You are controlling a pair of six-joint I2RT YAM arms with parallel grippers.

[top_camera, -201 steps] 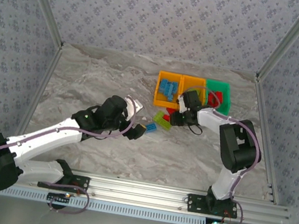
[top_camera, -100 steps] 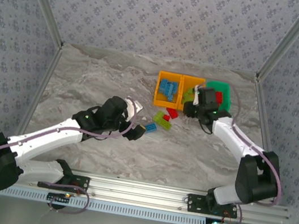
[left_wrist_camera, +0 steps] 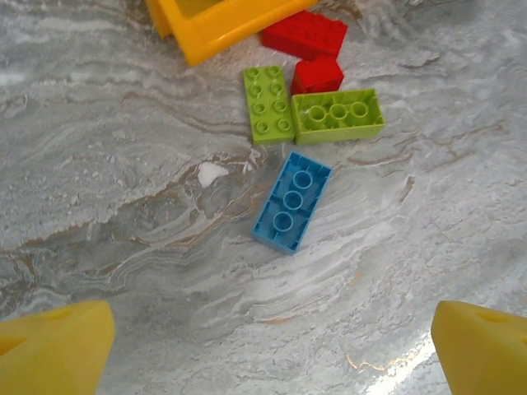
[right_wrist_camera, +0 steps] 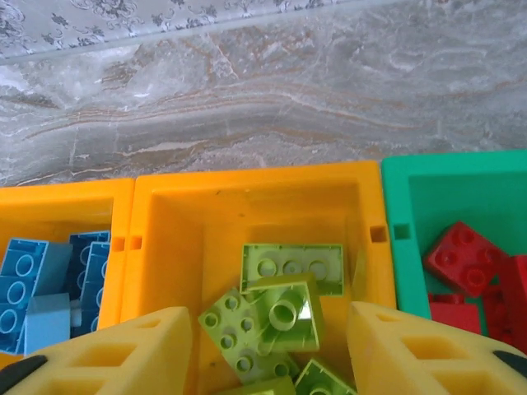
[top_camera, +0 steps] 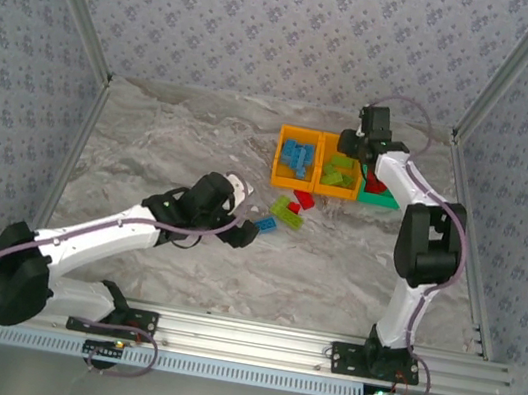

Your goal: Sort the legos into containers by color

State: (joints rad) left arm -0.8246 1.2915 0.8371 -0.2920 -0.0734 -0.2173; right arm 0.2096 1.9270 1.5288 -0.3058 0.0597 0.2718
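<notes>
My left gripper (top_camera: pixel 245 232) (left_wrist_camera: pixel 268 354) hangs open just short of a blue lego (top_camera: pixel 266 224) (left_wrist_camera: pixel 292 202) that lies studs-down on the table. Beyond it lie two lime green legos (left_wrist_camera: pixel 268 104) (left_wrist_camera: pixel 338 115) and two red ones (left_wrist_camera: pixel 317 74) (left_wrist_camera: pixel 305 34). My right gripper (top_camera: pixel 346 156) (right_wrist_camera: pixel 268 354) is open above the middle orange container (top_camera: pixel 337 184) (right_wrist_camera: pixel 247 177), which holds several lime green legos (right_wrist_camera: pixel 284 313). The left orange container (top_camera: pixel 280 155) (right_wrist_camera: pixel 58 197) holds blue legos (right_wrist_camera: pixel 33 280). The green container (top_camera: pixel 398 159) (right_wrist_camera: pixel 395 197) holds red legos (right_wrist_camera: pixel 465 259).
The three containers stand side by side at the back right of the marble table (top_camera: pixel 172 142). Patterned walls and metal frame posts (top_camera: pixel 489 93) close in the table at the back and sides. Bare marble spreads left of and in front of the loose legos.
My right arm has swung from the loose legos back to above the middle orange container. My left gripper has shifted slightly nearer the blue lego.
</notes>
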